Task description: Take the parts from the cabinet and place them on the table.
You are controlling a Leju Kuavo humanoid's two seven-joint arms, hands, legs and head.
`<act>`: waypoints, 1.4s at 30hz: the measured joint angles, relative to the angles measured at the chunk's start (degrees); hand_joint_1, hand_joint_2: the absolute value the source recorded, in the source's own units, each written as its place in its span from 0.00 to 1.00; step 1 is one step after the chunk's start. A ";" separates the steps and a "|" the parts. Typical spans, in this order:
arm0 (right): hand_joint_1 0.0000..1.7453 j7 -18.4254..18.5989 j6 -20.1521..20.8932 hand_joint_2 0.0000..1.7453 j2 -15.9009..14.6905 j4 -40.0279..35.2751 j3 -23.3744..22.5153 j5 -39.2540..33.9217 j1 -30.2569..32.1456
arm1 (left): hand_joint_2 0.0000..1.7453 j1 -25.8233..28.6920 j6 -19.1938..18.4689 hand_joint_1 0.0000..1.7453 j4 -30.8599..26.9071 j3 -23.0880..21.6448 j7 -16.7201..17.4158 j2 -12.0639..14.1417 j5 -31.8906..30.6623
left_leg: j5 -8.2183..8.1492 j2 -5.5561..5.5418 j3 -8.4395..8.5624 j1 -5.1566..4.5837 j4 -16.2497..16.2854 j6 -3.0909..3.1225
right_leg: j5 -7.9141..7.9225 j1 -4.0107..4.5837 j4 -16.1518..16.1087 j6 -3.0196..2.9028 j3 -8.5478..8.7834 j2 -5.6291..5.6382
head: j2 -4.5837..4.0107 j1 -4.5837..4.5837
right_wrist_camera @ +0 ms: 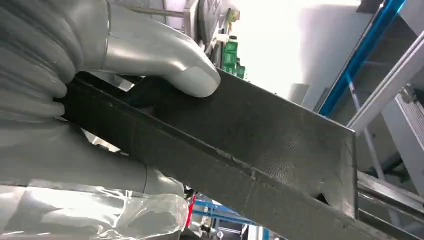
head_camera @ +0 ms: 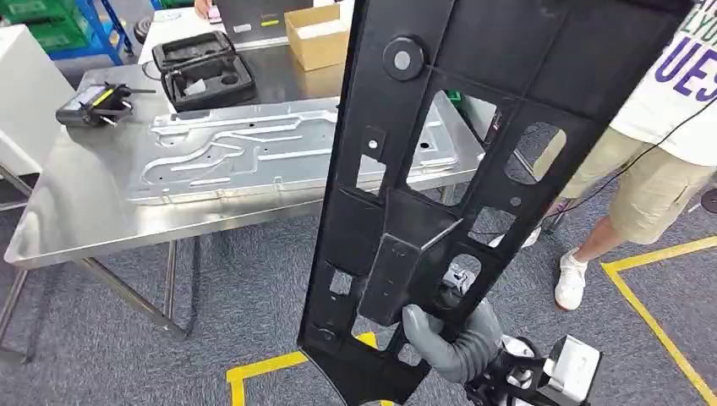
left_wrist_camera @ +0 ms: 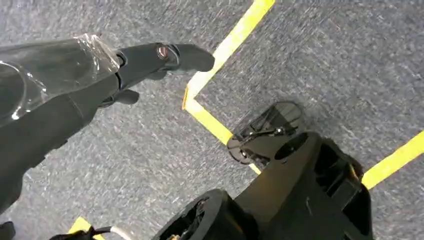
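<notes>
A long black plastic panel (head_camera: 473,127) with several cut-outs stands upright in front of me, tilted to the right, over the right end of the steel table (head_camera: 76,211). My right hand (head_camera: 452,342) grips it near its lower end. In the right wrist view the thumb and fingers of that hand (right_wrist_camera: 100,75) clamp the edge of the panel (right_wrist_camera: 260,135). A silver stamped metal part (head_camera: 279,152) lies flat on the table. My left hand (left_wrist_camera: 145,62) hangs over the carpet with its fingers stretched out and nothing in it.
On the table's far side sit an open black case (head_camera: 203,72), a cardboard box (head_camera: 317,34) and a handheld device (head_camera: 89,106). A person (head_camera: 659,127) in a white shirt stands close on the right. Yellow tape (head_camera: 651,313) marks the carpet.
</notes>
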 joint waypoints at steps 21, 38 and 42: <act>1.00 0.96 0.00 1.00 -0.04 -0.07 0.04 1.49 -0.09 | 1.00 -0.63 -0.04 0.00 0.00 0.26 -0.20 -0.46 0.13 | -9.00 -0.36 -7.00 0.28 17.58 -1.64 | 2.73 0.61 -0.42 -3.10 -2.69 -0.22 | 0.00 -0.31; 1.00 0.87 -0.17 1.00 -0.02 -0.09 0.07 1.22 -0.12 | 1.00 0.35 -0.04 0.00 0.00 0.37 0.13 -0.46 0.11 | -1.65 -0.47 3.44 -0.30 -1.54 2.07 | -4.13 0.59 15.43 -0.15 -11.59 -0.02 | 0.00 -0.15; 1.00 0.74 -0.17 1.00 0.00 -0.07 0.06 1.18 -0.07 | 1.00 0.43 -0.04 0.00 0.00 0.37 0.15 -0.61 0.11 | -4.09 -0.82 6.24 -0.92 -1.42 1.44 | 6.41 1.75 0.33 -1.91 -8.03 -0.14 | -0.02 -0.48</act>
